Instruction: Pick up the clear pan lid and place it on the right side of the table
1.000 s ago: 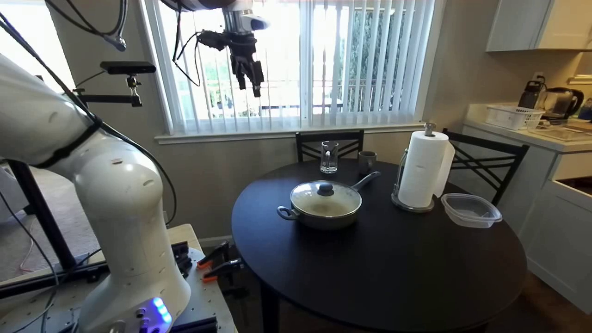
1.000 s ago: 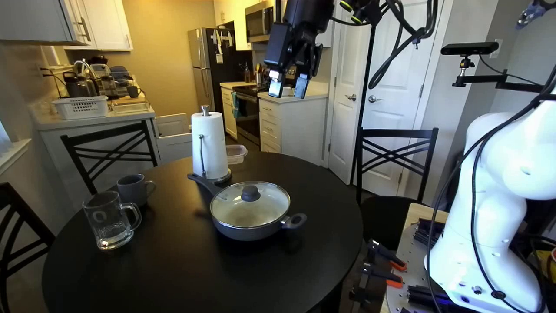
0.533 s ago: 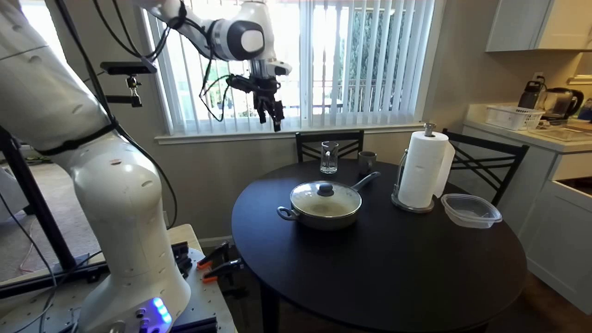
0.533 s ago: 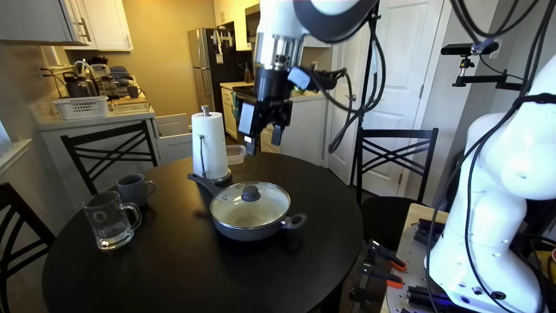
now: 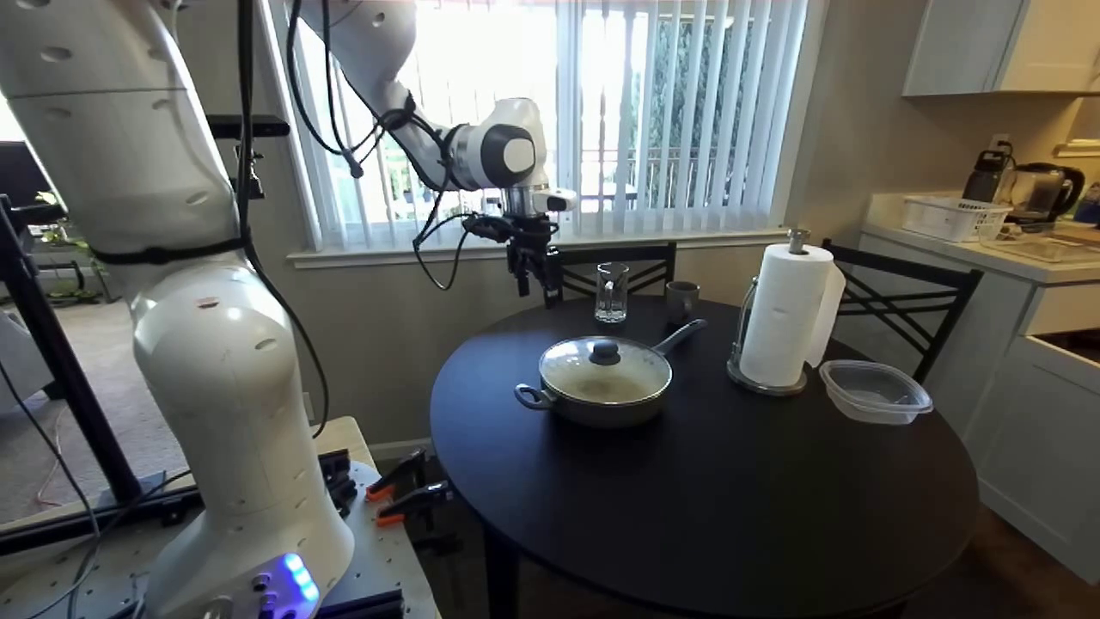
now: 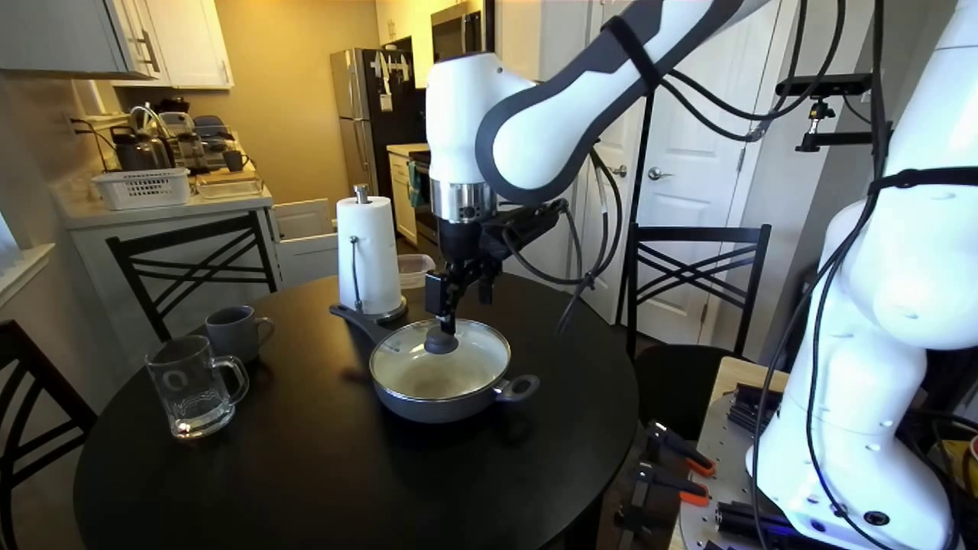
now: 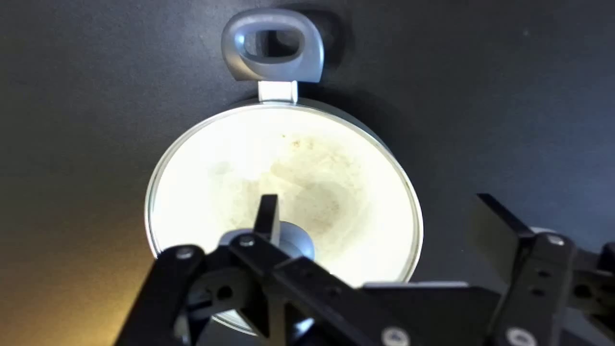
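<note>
One clear lid [image 6: 440, 374] lies on the pan [image 6: 439, 411], its thin rim following the pan's edge and its dark knob [image 6: 441, 344] standing in the middle. Above hangs the gripper [image 5: 537, 291], released, its fingers [image 7: 265, 216] spread wide apart. In the wrist view a finger covers part of the knob, while its opposite stands over the table [image 7: 480, 120], beyond the lid's rim. In an exterior view a fingertip [image 6: 448, 325] overlaps the knob; in an exterior view with window blinds [image 5: 687, 112] behind, clear space shows between gripper and knob, so the two are apart. The loop handle [image 7: 278, 72] shows in all three views; the long handle [image 5: 681, 336] appears in both exterior views but cannot be seen in the wrist view. Farther out on the dark tabletop, both exterior views show a glass mug [image 6: 191, 389], a gray cup [image 6: 233, 334], a paper towel roll [image 5: 782, 318] and a plastic tub [image 5: 868, 413]. The roll hides part of the tub in an exterior view that also takes in the fridge [image 6: 397, 130].
</note>
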`<state>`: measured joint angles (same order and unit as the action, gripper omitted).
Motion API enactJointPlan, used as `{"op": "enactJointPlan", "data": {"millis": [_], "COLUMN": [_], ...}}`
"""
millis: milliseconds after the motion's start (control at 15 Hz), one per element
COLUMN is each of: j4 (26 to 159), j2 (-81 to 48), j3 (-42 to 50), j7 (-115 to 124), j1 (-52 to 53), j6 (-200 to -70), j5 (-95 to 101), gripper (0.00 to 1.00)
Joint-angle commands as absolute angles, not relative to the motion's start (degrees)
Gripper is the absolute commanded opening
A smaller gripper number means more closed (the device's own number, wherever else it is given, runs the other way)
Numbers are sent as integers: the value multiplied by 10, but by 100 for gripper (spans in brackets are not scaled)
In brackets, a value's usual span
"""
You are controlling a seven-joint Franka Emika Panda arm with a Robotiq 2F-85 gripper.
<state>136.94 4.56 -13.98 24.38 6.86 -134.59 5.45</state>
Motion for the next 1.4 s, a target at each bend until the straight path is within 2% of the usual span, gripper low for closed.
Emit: {"op": "enactJointPlan", "data": {"millis": [0, 533, 1333], "j4": [1330, 1209, 1173], "j2": [-20, -139, -195], "j3": [-122, -65, -30], "j7": [294, 297, 266], "j1": [69, 82, 66], "j6": [-1349, -1324, -1318], "j5": [81, 60, -46], "gripper": [100, 100, 100]}}
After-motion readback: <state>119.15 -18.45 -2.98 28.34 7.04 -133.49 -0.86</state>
